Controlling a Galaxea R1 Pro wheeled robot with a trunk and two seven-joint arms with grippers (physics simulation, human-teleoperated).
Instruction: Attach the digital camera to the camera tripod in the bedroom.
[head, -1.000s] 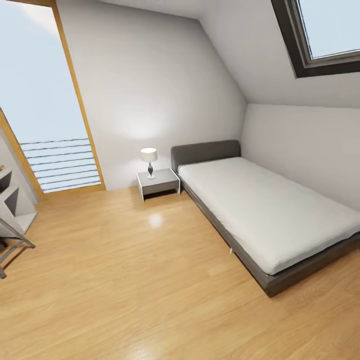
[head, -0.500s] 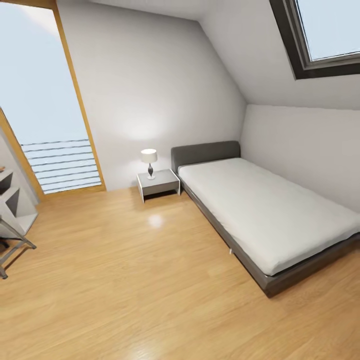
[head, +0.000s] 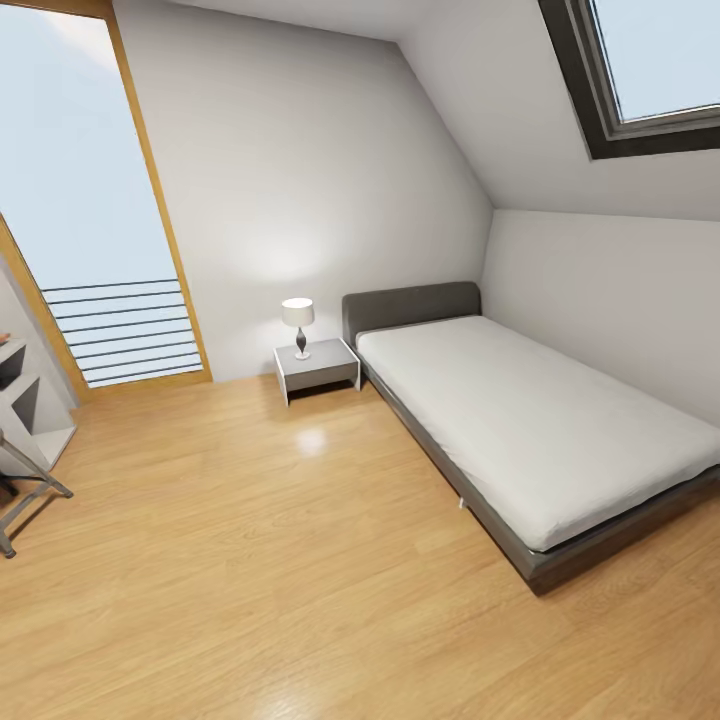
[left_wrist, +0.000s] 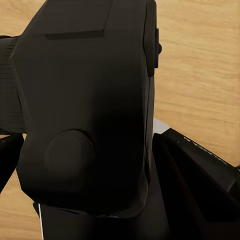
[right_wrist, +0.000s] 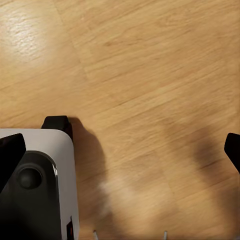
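- Between the earlier head pictures and now, nothing in the room is seen to have been moved; only a slight shift of the whole head view is noted, so the camera itself has been moved a little.
- The chunky black digital camera (left_wrist: 85, 115) is held between the black fingers (left_wrist: 200, 185) of the left gripper (left_wrist: 95, 200), which are closed against its body, above light wood plank floor (left_wrist: 200, 60).
- The right gripper (right_wrist: 122, 150) is spread wide, its dark fingertips (right_wrist: 11, 150) seen well apart over bare floor, beside the robot's white-and-black base (right_wrist: 35, 190).
- Thin silver legs of the camera tripod (head: 30, 490) are seen at the head view's left edge, beside a white shelf (head: 25, 410).
- A grey-framed bed with white mattress (head: 540, 430), a small white nightstand (head: 318, 368) and a lit lamp (head: 298, 325) are ranged along the bedroom's pale grey wall (head: 300, 180).
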